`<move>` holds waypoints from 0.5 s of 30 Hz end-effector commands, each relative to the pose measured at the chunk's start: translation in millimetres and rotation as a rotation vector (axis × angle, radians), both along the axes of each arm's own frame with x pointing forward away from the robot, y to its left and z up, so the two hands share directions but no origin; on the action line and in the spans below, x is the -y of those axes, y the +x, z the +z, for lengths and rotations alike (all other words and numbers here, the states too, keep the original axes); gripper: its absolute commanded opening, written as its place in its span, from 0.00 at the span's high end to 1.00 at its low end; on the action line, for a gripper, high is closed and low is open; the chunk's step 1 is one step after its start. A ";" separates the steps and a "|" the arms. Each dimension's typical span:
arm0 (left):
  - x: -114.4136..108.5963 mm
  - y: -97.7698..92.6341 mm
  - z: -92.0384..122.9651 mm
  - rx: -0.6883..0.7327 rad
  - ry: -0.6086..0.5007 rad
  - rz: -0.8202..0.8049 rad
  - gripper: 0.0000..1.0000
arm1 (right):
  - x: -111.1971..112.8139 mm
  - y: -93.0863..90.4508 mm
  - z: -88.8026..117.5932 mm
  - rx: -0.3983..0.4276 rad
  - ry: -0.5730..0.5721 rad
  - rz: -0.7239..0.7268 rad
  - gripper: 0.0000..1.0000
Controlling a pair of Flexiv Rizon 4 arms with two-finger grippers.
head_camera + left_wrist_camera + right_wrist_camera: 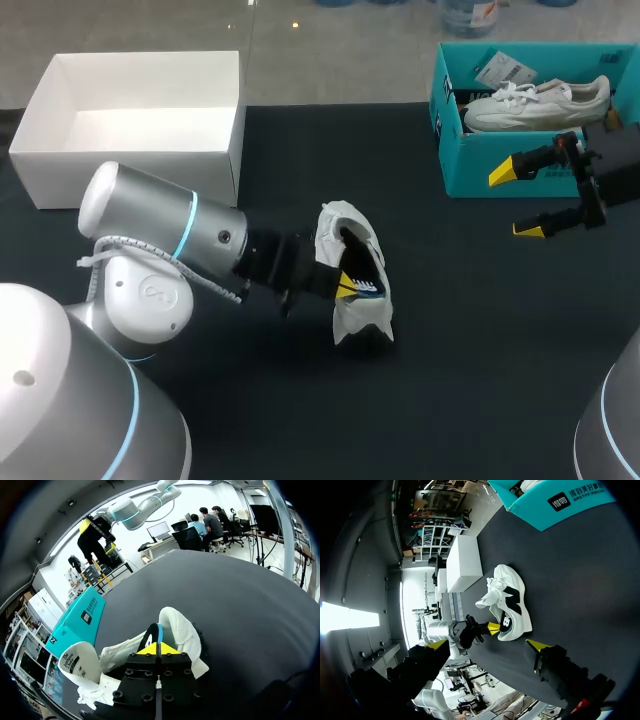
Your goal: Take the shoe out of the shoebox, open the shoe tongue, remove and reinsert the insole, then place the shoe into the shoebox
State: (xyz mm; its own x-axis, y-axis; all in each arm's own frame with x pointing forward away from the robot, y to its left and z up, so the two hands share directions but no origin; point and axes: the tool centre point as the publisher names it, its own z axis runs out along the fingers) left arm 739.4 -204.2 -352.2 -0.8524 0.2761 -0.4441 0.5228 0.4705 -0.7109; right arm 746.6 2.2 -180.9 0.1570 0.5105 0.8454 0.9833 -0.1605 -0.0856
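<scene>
Hard to say which part of the shoe the left gripper has: its yellow tips are pinched together on a thin black-and-blue bit at the opening, tongue or insole, can't tell, the fingers cover most of it. The shoe's mid-table, outside the white shoebox. The left arm lies low, nearly level. The right gripper hangs just in front of the teal box, fingers spread wide; a second white shoe lies in that box
</scene>
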 end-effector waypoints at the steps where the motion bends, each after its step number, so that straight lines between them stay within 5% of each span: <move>1: 5.5 -0.4 -5.9 -0.008 0.017 -0.008 1.00 | -0.9 0.1 -0.3 -0.002 -0.004 0.000 0.00; 9: 6.3 2.5 5.3 -0.008 0.017 -0.005 1.00 | -0.9 0.1 -0.3 -0.002 -0.004 0.000 0.00; 10: 5.3 3.6 9.4 -0.004 0.014 -0.004 0.76 | -0.9 0.1 -0.3 -0.002 -0.004 0.000 0.00; 11: 3.4 4.9 14.6 -0.002 0.012 -0.002 0.00 | -0.9 0.1 -0.3 -0.002 -0.004 0.000 0.00; 15: -1.5 10.1 29.4 0.008 0.025 -0.012 0.00 | -0.9 0.1 -0.3 -0.002 -0.004 0.000 0.00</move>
State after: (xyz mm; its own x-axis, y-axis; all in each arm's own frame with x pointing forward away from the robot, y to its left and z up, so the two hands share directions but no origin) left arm 749.3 -210.3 -336.7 -0.8461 0.2791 -0.4542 0.5328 0.4715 -0.7027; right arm 746.6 2.2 -180.9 0.1569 0.5105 0.8454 0.9833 -0.1605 -0.0856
